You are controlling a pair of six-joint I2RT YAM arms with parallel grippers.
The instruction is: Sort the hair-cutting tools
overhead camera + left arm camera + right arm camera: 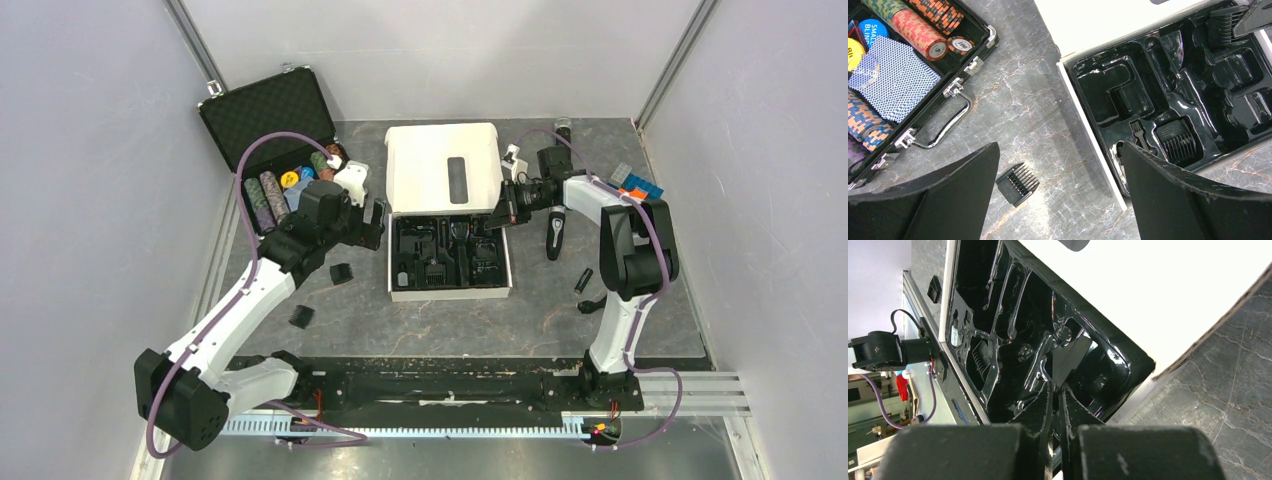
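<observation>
The white box holds a black moulded tray. My left gripper is open above the table by the box's left wall. In the left wrist view it is empty, with a black comb attachment on the table below, nearer the left finger. That comb and a second one lie left of the box. Another comb sits in a tray slot. My right gripper is over the tray's far right corner, shut on a flat dark comb attachment. The clipper lies right of the box.
An open black case with stacked chips and cards stands at the back left, its handle facing the box. The box lid lies open behind the tray. Small black pieces and coloured blocks lie at the right.
</observation>
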